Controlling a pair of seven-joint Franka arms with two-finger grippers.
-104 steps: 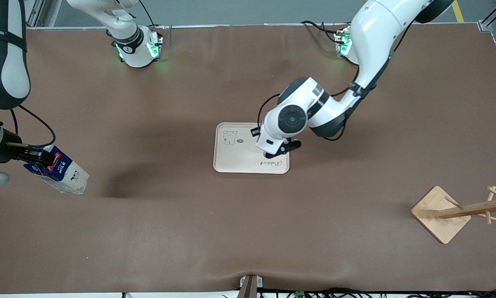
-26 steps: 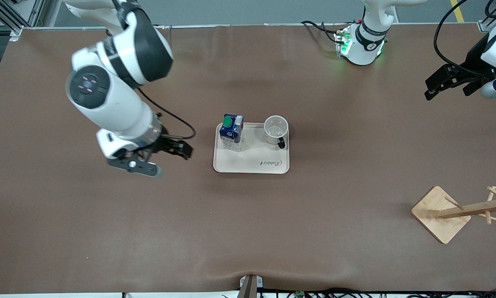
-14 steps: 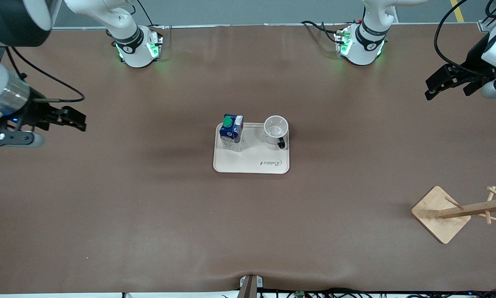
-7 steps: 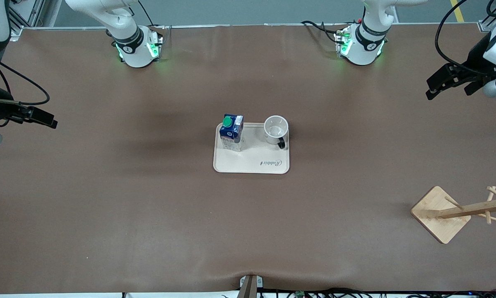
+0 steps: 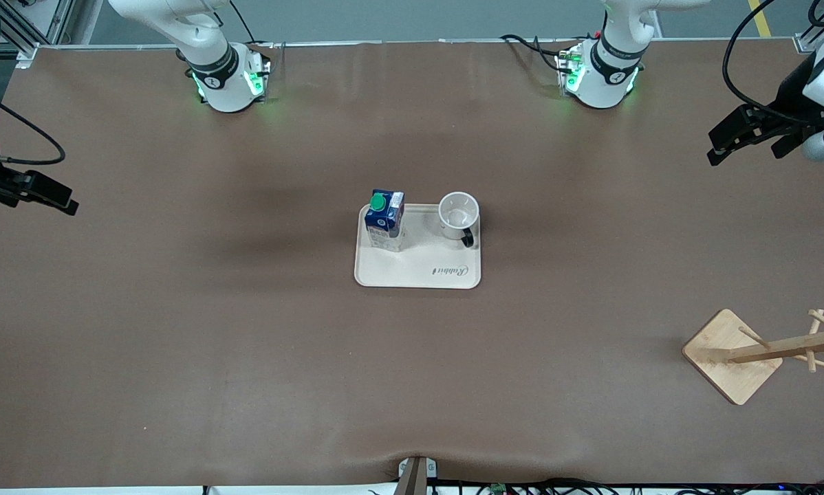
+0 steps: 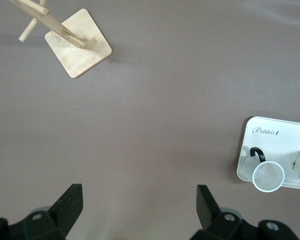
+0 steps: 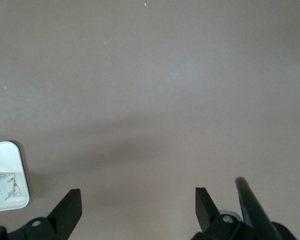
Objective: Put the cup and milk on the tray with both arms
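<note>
The cream tray (image 5: 412, 271) lies at the table's middle. On it stand the blue and white milk (image 5: 384, 218) with its green cap, toward the right arm's end, and the white cup (image 5: 459, 213) with a black handle, toward the left arm's end. My left gripper (image 5: 725, 143) hangs open and empty over the table's edge at the left arm's end. My right gripper (image 5: 58, 199) hangs open and empty over the right arm's end. The left wrist view shows the tray (image 6: 290, 137), the cup (image 6: 268, 176) and the open left gripper (image 6: 139, 205). The right wrist view shows the tray's corner (image 7: 5, 150) and the open right gripper (image 7: 137, 206).
A wooden rack with pegs (image 5: 783, 347) on a square base (image 5: 728, 361) stands near the front camera toward the left arm's end, also seen as the rack base (image 6: 78, 49) in the left wrist view. A brown mat (image 5: 247, 344) covers the table.
The right arm has pulled away from the tray toward its own end of the table, gripper open and empty. The left arm has risen and pulled away from the tray too, its gripper now open. Milk and cup now stand on the tray.
</note>
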